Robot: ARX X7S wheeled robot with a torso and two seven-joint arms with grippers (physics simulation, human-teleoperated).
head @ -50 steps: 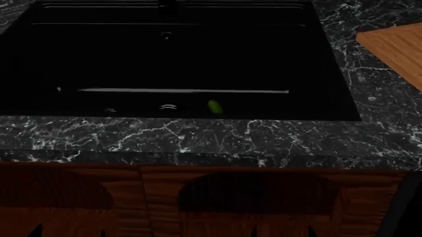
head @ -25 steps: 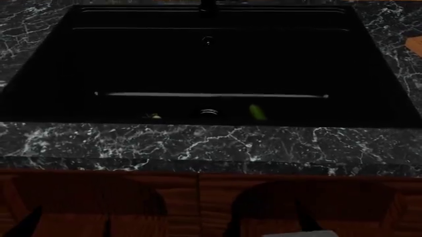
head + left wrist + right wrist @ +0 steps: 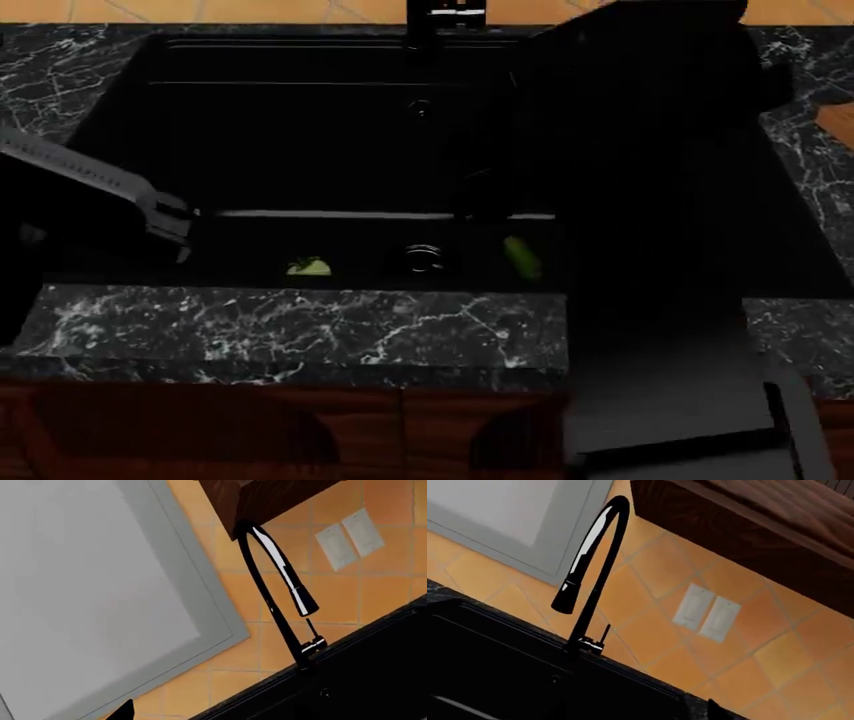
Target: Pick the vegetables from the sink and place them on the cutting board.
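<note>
much of the head view is dark, and the two arms block a good part of it. the left arm (image 3: pixel 94 195) crosses the left edge of the sink (image 3: pixel 320 130); its gripper cannot be made out, so whether the fingers are apart or together cannot be told. the right arm (image 3: pixel 641 220) is a big dark shape covering the right part of the basin and the counter (image 3: pixel 294 325) beyond it; its gripper is also hidden, so its state cannot be told either. only a sliver of the cutting board (image 3: pixel 841 120) shows at the right edge.

inside the sink, near the front wall, the tomato (image 3: pixel 308 266) lies left of the round drain (image 3: pixel 423 257), mostly hidden by the rim. the cucumber (image 3: pixel 522 256) lies just right of the drain, only partly visible. neither arm touches them.

both wrist views look at the black faucet (image 3: pixel 280 590) against orange wall tiles (image 3: pixel 647 630), with two pale wall plates (image 3: pixel 707 614) and a grey window frame (image 3: pixel 200 580).
</note>
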